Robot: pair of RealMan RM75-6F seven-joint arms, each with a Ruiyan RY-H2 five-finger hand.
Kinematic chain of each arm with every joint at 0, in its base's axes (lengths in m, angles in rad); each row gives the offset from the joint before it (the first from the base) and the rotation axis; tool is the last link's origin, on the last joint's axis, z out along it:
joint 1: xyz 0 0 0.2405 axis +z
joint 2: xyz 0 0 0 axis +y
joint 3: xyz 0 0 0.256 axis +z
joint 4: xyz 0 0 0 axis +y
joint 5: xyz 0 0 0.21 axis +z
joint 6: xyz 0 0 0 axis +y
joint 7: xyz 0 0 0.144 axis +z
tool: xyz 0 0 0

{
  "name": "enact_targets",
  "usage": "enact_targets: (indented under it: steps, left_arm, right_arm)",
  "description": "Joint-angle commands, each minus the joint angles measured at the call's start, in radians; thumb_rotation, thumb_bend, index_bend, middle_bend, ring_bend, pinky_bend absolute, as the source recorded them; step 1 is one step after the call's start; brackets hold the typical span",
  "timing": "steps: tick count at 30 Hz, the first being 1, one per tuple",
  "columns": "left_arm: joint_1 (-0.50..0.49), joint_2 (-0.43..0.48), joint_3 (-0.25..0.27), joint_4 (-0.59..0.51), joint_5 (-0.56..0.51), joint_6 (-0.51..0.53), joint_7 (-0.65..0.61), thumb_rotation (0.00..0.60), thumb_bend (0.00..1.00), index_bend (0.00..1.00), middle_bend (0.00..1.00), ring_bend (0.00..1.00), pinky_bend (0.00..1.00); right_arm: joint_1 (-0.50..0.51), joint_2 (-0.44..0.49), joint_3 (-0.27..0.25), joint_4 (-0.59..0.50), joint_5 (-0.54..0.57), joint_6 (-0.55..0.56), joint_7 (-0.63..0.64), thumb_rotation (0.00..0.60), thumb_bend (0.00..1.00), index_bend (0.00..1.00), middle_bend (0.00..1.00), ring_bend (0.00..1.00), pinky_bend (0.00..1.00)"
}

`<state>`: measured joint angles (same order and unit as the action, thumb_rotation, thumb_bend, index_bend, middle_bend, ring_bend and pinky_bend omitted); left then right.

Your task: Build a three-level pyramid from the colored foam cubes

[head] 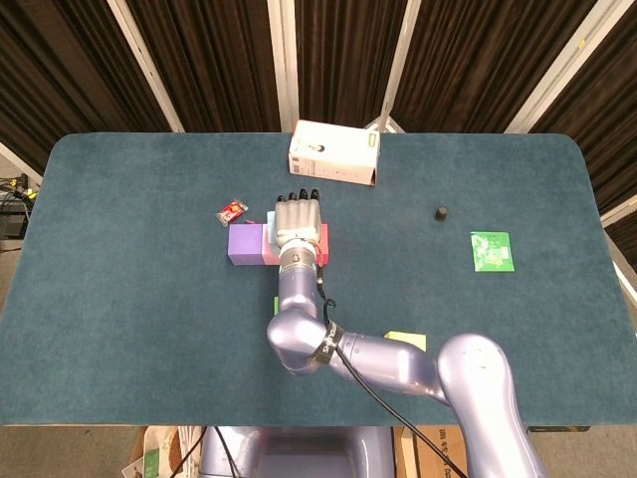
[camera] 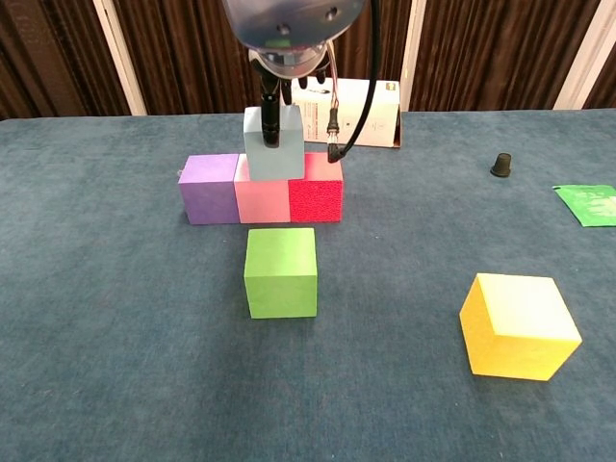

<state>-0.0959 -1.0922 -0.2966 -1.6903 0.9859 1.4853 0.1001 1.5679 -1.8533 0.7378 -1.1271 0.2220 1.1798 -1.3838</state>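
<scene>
Three cubes in the base row: purple cube (camera: 208, 189), pink cube (camera: 262, 200) and red cube (camera: 316, 198) are sitting touching, their line running left to right across the table (camera: 115, 366).
Second level: the grey-blue cube (camera: 273, 142) is resting over the pink cube, a little toward the red cube.
Right hand (head: 299, 218): I am holding it palm-down over the grey-blue cube, one dark fingertip (camera: 270, 132) lying on its front face; I cannot tell whether I am gripping.
Loose cubes: green cube (camera: 280, 271) is sitting just in front of the row, yellow cube (camera: 519, 325) well to its right.
Writing: white box (head: 333, 153) behind the row, print unreadable.
Views: only the chest view is showing the green cube whole.
</scene>
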Motion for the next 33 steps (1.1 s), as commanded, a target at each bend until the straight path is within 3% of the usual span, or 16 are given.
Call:
enact_targets:
  steps: [1, 12, 33]
  left_arm:
    - [0.000, 0.000, -0.001, 0.000, -0.003, 0.000, -0.001, 0.600, 0.30, 0.07, 0.00, 0.00, 0.00]
    - [0.002, 0.000, -0.005, -0.003, -0.008, 0.002, -0.005, 0.600, 0.30, 0.07, 0.00, 0.00, 0.00]
    - [0.002, -0.006, -0.014, 0.001, -0.020, 0.010, -0.003, 0.600, 0.30, 0.08, 0.00, 0.00, 0.00]
  right_arm:
    - [0.000, 0.000, 0.002, -0.004, 0.003, -0.001, -0.001, 0.600, 0.32, 0.15, 0.15, 0.00, 0.00]
    - [0.006, -0.002, 0.011, -0.028, 0.014, -0.009, 0.000, 0.600, 0.32, 0.15, 0.14, 0.00, 0.00]
    - [0.010, -0.041, -0.008, 0.050, -0.047, -0.051, 0.060, 0.600, 0.32, 0.15, 0.14, 0.00, 0.00]
